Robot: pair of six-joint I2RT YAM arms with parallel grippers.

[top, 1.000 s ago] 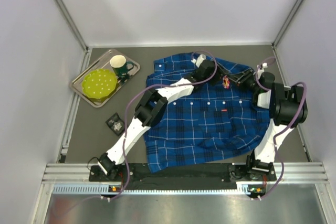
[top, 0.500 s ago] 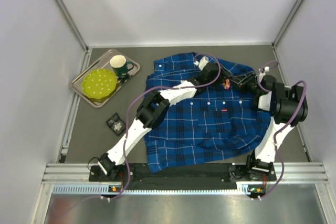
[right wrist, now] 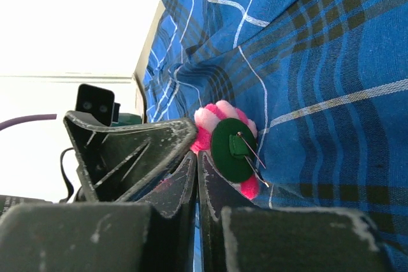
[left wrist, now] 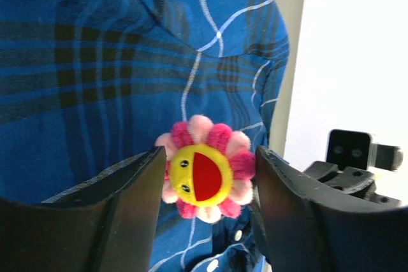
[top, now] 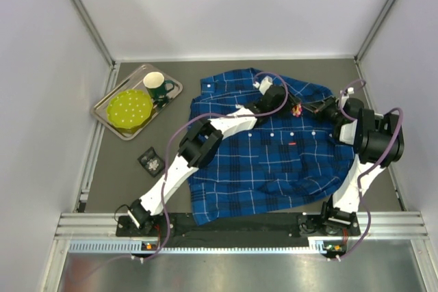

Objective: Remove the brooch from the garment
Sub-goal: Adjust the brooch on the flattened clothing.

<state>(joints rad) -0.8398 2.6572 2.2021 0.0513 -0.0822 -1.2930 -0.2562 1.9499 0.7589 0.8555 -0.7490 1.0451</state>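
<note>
Two grippers are set close around the brooch (top: pixel 296 109), which sits over the upper part of the plaid shirt (top: pixel 274 162), somewhat right of its middle. The shirt is spread out on the grey table (top: pixel 123 182).

The left gripper (left wrist: pixel 210 154) is closed onto the brooch. In its wrist view a finger (left wrist: pixel 127 208) is pressed against the pink petals on either side of the smiling yellow and red face. The right gripper (right wrist: pixel 196 157) is seen with its fingers pressed together and nothing visible between them. Their tips lie just beside the rim of the brooch's green felt back (right wrist: pixel 223 157). A thin metal pin (right wrist: pixel 254 160) is seen bare across that back, but whether its point is caught in the cloth cannot be told.

The brooch is judged light, plush and squashy at the petals and firmer at the felt disc. A hold across the disc's rim is therefore preferred, since the petals alone would compress and slip. The pin is judged sharp and easily bent, so it is best drawn out along its own length. The shirt is limp and would be lifted with the brooch unless it is held down close beside the pin.
</note>
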